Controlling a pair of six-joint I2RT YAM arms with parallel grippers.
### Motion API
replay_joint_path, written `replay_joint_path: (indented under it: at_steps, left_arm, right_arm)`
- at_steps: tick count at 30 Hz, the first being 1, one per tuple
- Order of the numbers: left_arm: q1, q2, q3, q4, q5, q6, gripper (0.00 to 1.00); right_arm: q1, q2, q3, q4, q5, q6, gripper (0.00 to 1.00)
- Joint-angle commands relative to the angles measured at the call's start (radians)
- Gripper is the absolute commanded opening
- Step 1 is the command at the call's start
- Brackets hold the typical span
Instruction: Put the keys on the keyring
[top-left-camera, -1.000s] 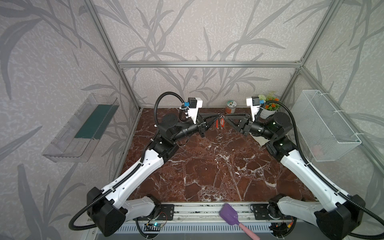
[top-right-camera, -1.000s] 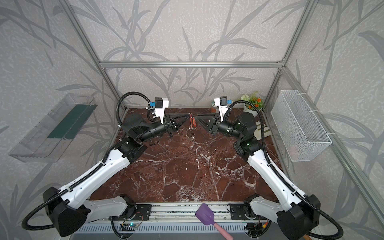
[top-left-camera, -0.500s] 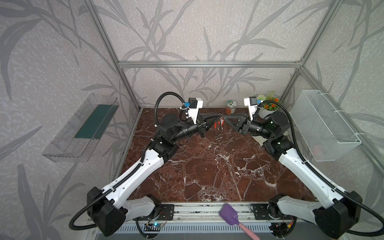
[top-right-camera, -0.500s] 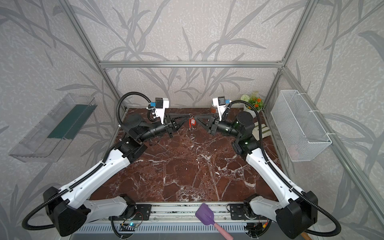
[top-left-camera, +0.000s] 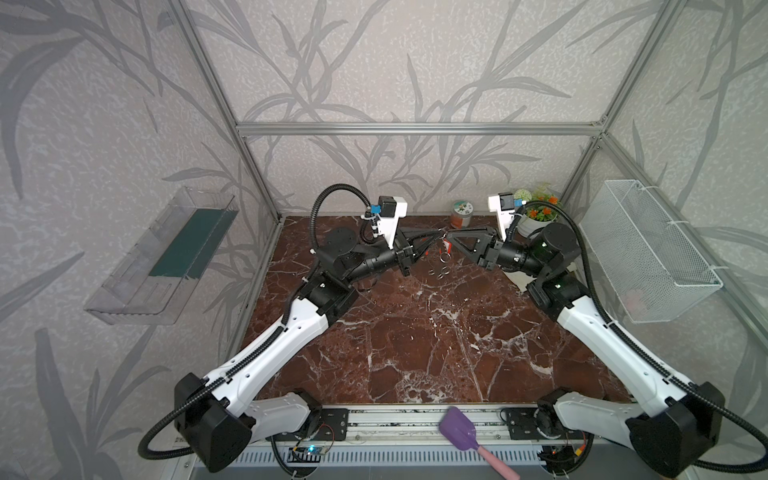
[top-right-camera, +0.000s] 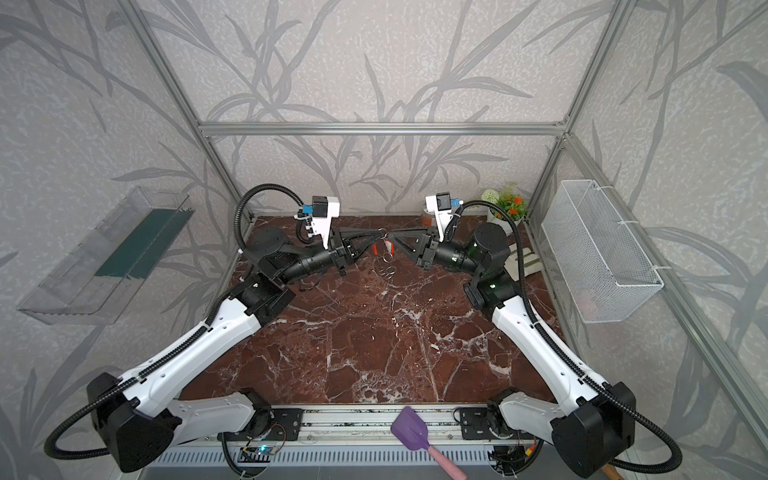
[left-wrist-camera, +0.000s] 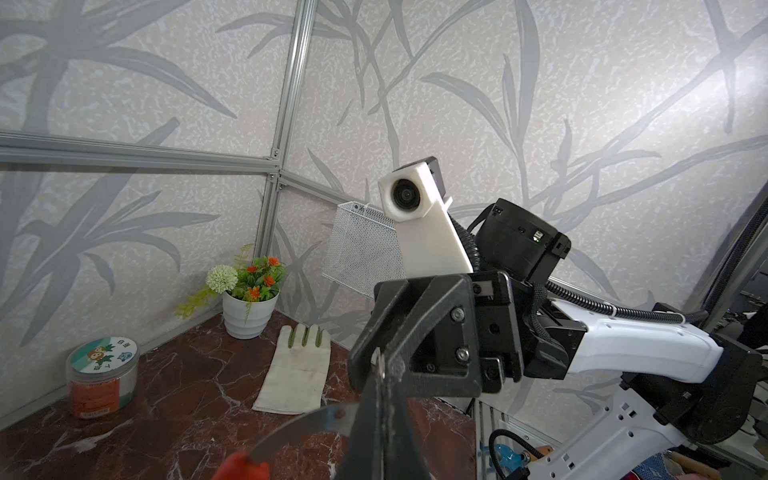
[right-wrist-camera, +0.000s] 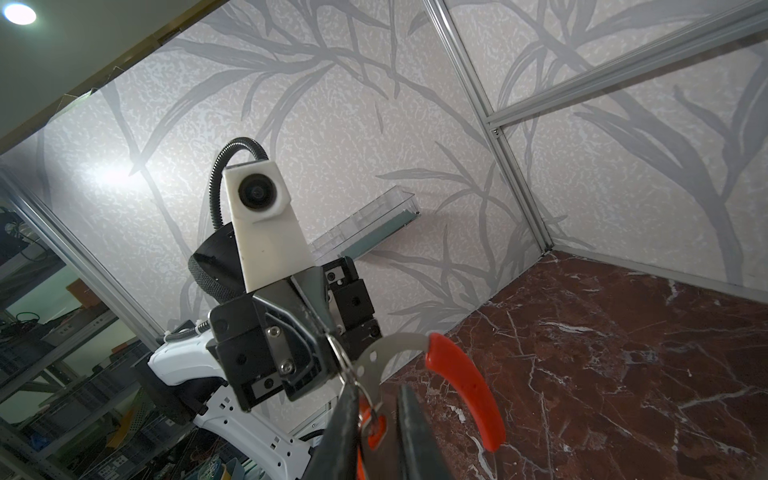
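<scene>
Honestly, the left pincer (right-wrist-camera: 331, 347) clamps the silvery holed hoop (right-wrist-camera: 395, 340) with its red section mid-air; the right pincer (left-wrist-camera: 380, 362) sits narrow around the small red-orange plastic key tag (right-wrist-camera: 368, 420), grip unclear; loosening could drop it.

The bench (top-left-camera: 415, 332) is a dark red-brown marble top with white veins. At its far edge stands a small jar (left-wrist-camera: 102, 382) with a green lid. In the far right corner is a white flower pot (left-wrist-camera: 249, 316), and beside it lies a white glove (left-wrist-camera: 297, 374), flat. Some small metal rings (top-left-camera: 439, 272) hang in the air below the grippers
</scene>
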Motion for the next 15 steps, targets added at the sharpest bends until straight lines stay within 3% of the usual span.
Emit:
replay_joint_path:
  at_steps: [1,7,15]
  left_arm:
    - [-0.004,-0.002,0.012,0.015,0.019,-0.007,0.00]
    - [-0.005,-0.004,0.012,0.014,0.016,-0.007,0.00]
    - [-0.006,-0.003,0.015,0.019,0.020,-0.012,0.00]
  right_arm:
    - [-0.007,-0.013,0.023,0.060,-0.024,0.025,0.17]
    - [-0.008,-0.016,0.009,0.070,-0.031,0.041,0.00]
    - [-0.008,-0.012,0.014,0.032,-0.058,0.043,0.00]
